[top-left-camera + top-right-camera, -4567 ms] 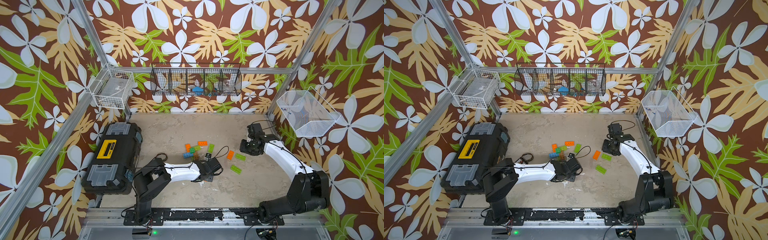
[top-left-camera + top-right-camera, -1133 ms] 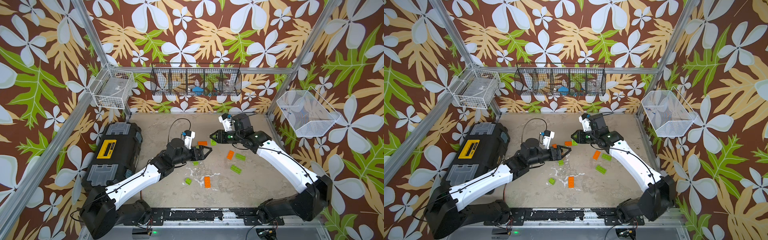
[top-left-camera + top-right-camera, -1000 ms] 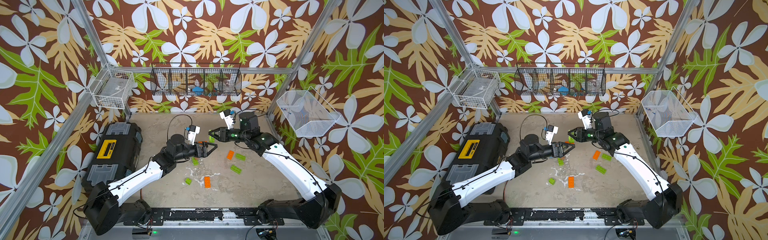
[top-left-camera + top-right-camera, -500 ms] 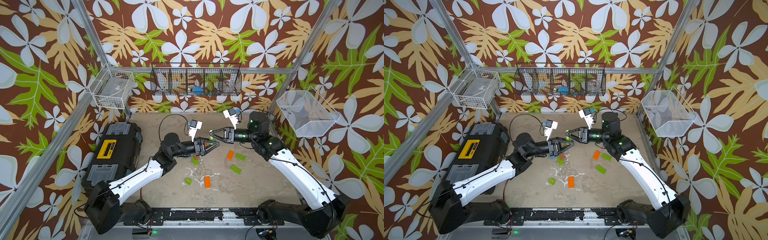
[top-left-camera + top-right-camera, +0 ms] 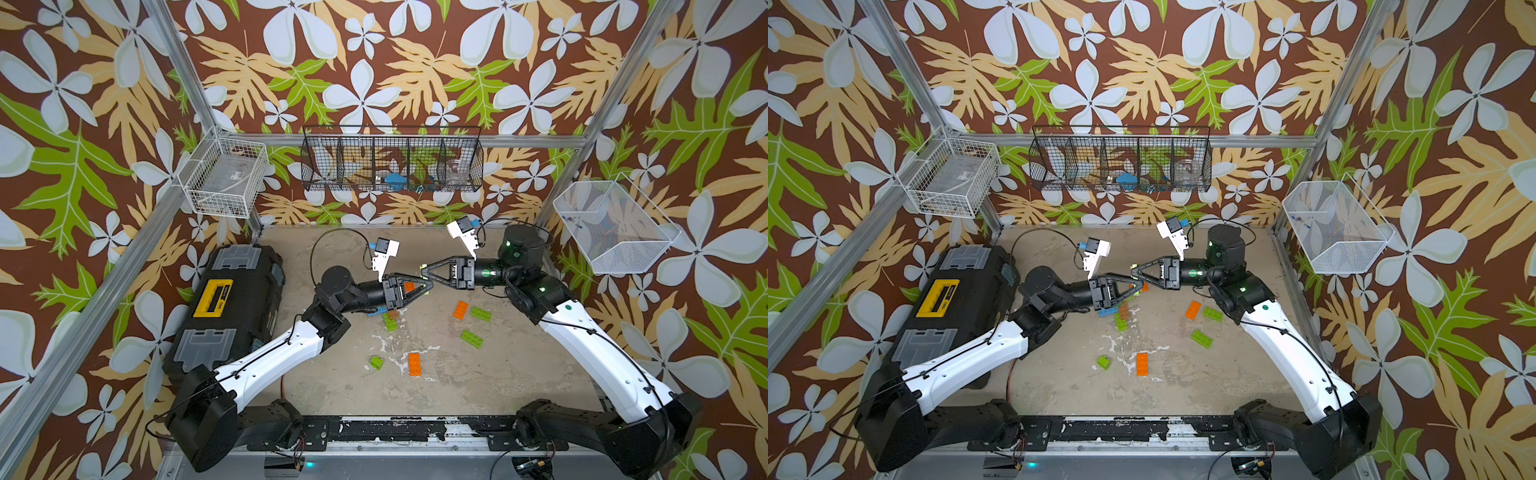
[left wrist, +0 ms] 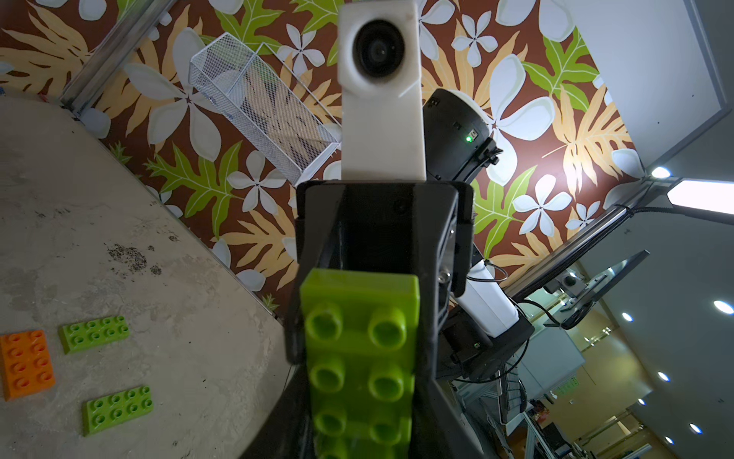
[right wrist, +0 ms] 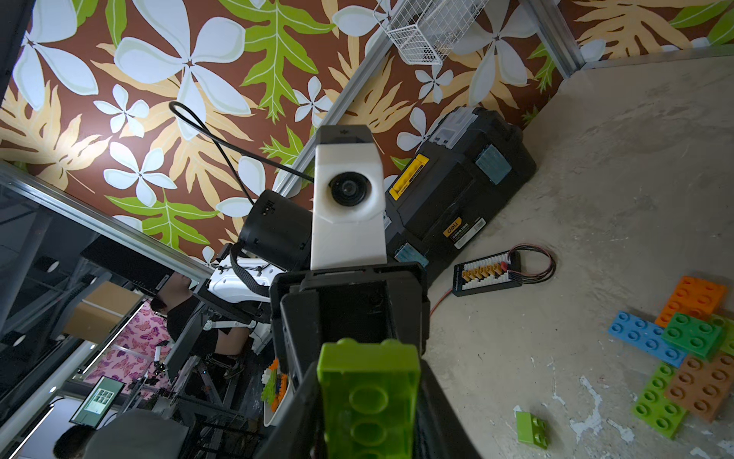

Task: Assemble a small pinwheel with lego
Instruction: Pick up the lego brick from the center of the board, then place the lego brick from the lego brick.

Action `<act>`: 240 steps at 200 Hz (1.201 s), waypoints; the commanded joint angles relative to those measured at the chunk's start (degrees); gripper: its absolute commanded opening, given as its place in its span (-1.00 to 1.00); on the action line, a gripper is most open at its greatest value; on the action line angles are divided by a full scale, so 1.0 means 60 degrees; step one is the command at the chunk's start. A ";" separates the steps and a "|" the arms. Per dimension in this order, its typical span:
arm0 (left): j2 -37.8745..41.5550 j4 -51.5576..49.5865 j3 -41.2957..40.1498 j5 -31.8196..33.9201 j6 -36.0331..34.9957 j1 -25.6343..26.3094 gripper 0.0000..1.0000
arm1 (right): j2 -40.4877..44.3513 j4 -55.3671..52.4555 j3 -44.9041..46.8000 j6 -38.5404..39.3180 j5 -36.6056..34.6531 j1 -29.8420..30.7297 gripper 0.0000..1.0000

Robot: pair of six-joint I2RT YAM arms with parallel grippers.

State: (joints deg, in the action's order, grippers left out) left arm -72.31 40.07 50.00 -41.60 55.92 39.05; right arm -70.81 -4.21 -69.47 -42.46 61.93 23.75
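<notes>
Black toolbox [image 7: 456, 186], brand name "deli" legible on its side label [image 7: 463, 233], remaining print too small to read.

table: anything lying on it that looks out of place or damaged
A small black connector board with red and black wires lies on the table beside the black toolbox; it is no lego piece. The surface also shows white chipped patches next to the orange brick nearest the arms' bases.

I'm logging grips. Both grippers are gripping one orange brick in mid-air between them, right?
Not orange: the brick is lime green, as the left wrist view shows. The left gripper and right gripper both grip it in mid-air.
</notes>
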 commanded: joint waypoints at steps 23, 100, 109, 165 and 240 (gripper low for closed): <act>0.0135 0.0454 -0.0127 -0.0200 -0.0121 -0.0004 -0.70 | -0.0016 0.0389 0.0037 -0.0207 -0.0108 -0.0031 -0.47; -0.0298 -0.6834 0.0639 0.4581 -0.2322 0.0728 -1.00 | 0.0292 -0.4910 -0.1202 0.1845 -0.8965 -0.0736 0.91; -0.0602 -0.7798 0.0842 0.5694 -0.2283 0.1057 -1.00 | 0.0445 -0.5061 -0.0978 0.1849 -0.9322 -0.0917 0.87; -0.2821 -1.0445 0.1780 0.8846 -0.0587 0.2379 -1.00 | 0.1445 -0.5487 -0.0069 0.2006 -1.0456 -0.1758 0.69; -0.5433 -1.2068 0.3755 0.9841 -0.0121 0.2962 -1.00 | 0.1717 -0.5590 0.0323 0.2267 -1.0554 -0.1849 0.66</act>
State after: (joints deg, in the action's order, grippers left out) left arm -103.18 -28.18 71.59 15.05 53.93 56.42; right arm -60.82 -37.65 -68.25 -29.58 -0.43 12.56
